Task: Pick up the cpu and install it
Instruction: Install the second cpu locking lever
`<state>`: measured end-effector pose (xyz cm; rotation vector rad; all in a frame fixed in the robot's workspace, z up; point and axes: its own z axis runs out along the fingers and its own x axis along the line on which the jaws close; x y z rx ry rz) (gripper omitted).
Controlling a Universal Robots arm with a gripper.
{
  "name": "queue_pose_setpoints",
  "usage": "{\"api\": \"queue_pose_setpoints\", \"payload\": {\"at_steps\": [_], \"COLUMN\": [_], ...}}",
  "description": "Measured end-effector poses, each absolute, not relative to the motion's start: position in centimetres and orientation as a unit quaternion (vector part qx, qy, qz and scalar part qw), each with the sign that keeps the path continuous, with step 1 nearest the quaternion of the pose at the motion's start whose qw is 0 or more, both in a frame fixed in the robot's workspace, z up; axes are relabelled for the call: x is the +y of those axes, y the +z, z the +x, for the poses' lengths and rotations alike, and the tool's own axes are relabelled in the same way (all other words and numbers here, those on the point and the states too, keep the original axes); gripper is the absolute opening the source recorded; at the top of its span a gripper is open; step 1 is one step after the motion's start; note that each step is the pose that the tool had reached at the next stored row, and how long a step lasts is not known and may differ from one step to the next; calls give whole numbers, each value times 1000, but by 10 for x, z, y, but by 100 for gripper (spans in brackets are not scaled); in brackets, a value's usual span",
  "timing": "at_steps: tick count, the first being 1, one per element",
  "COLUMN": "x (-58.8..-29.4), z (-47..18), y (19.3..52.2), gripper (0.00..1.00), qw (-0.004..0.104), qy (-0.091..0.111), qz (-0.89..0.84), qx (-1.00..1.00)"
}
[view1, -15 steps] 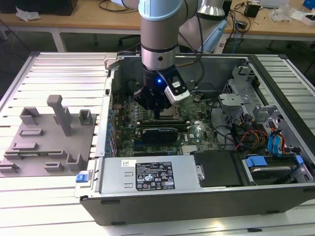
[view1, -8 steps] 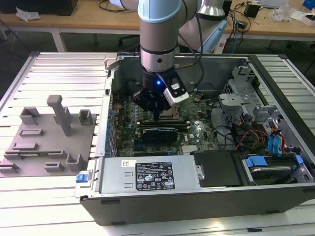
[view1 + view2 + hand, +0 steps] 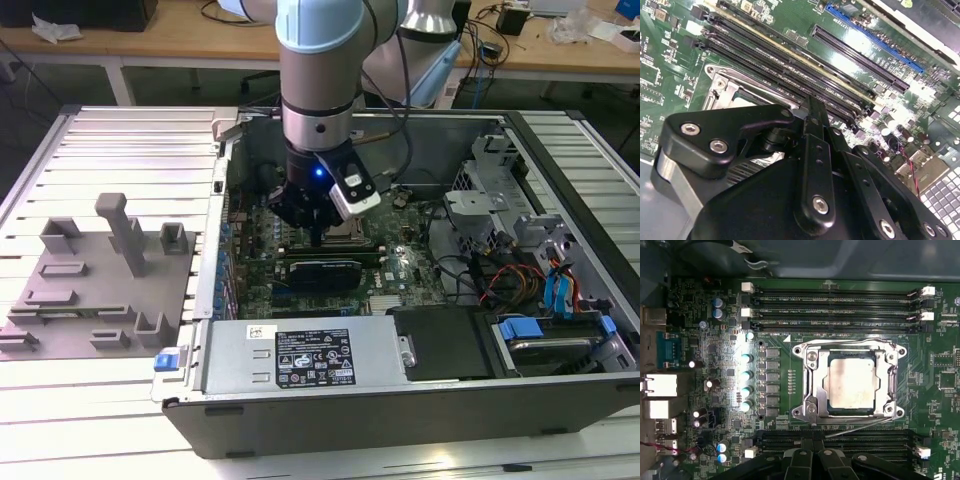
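CPU (image 3: pixel 851 383) sits flat inside the metal socket frame (image 3: pixel 810 382) on the green motherboard (image 3: pixel 780 360), silver lid up, memory slots (image 3: pixel 835 302) on either side of the socket. End effector (image 3: pixel 318 232) hangs just above the socket area inside the open computer case (image 3: pixel 400 410); black fingers (image 3: pixel 815 150) look drawn together, holding nothing. Grey fixture blocks (image 3: pixel 100 290) lie on the worktop at the exterior view's left
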<state>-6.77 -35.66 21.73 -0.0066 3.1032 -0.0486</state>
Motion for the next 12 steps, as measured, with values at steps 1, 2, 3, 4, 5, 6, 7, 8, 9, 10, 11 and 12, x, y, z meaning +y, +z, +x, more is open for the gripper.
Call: {"api": "queue_pose_setpoints", "payload": {"at_steps": [1, 2, 3, 4, 5, 6, 7, 8, 9, 10, 11, 12], "x": [-357, -358, -359, -359, -360, -360, -361, -361, -362, -363, -364, -365], "z": [-68, -68, -69, -69, -70, -70, -70, -70, -70, -71, -71, -71], "y": [217, 216, 216, 215, 215, 214, 214, 214, 213, 212, 212, 212], "gripper": [11, 11, 11, 11, 11, 11, 11, 11, 11, 11, 11, 11], "qw": [19, 20, 21, 22, 23, 23, 24, 24, 25, 25, 25, 25], "qy": [-14, -9, -4, 1, 5, 8, 11, 13, 16, 19, 21, 22], "qz": [-2, -2, -2, -2, -2, -2, -2, -2, -1, -1, -1, -1], "qx": [1000, 1000, 1000, 1000, 1000, 1000, 1000, 1000, 1000, 999, 999, 999]}}
